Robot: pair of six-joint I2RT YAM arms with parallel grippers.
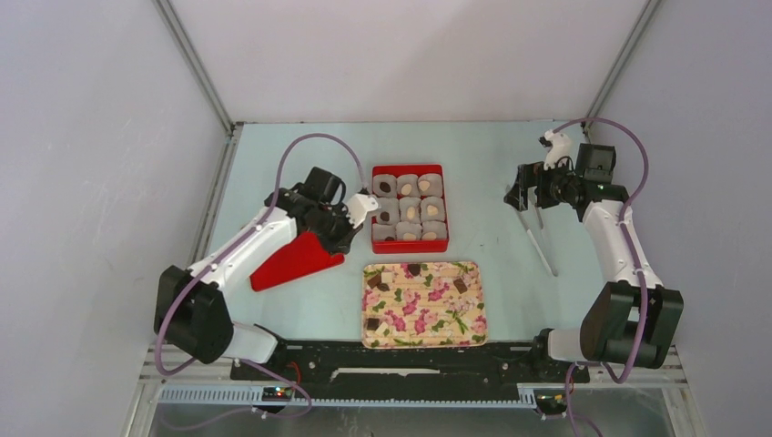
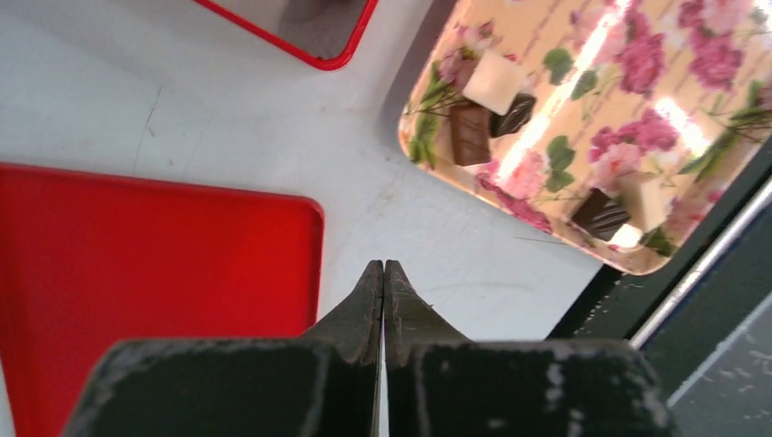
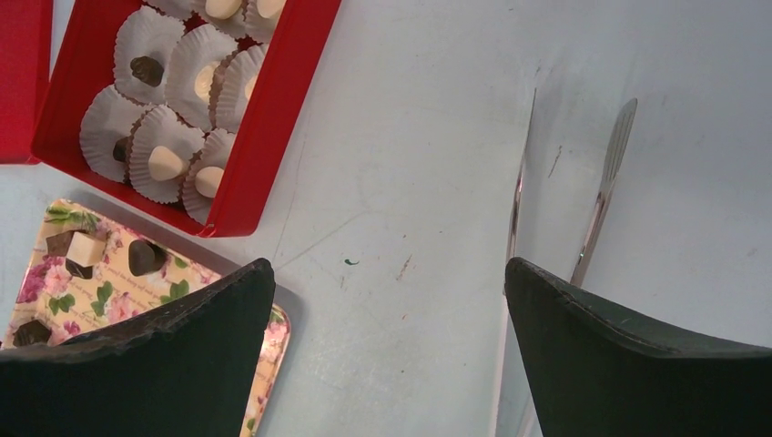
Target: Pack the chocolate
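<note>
The chocolate [image 3: 166,162] is split between two places. Most of it sits in the red box [image 1: 410,244], one piece in each white paper cup [image 3: 196,68]: mostly pale rounded pieces, with dark ones in at least two cups on the box's left side as the top view shows it. Every cup is filled. A few more pieces lie loose on the floral tray [image 1: 428,319], just in front of the box: one dark piece at its far edge, a small cluster near its far-left corner where a pale square touches two dark pieces, one brown piece towards the right, and one dark piece at the left edge. The red lid [image 1: 296,259] lies flat on the table [image 1: 510,146], left of the box and tray and apart from both. The left gripper [image 2: 383,266] is clenched, its fingertips pressed together with nothing between them, over bare table between the lid's corner and the tray's far-left corner. The right gripper [image 3: 387,264] is released, jaws spread wide and empty, over the table well to the right of the box. Metal tongs [image 3: 605,182] lie on the table by the right gripper, their two arms pointing away from the wrist camera.
</note>
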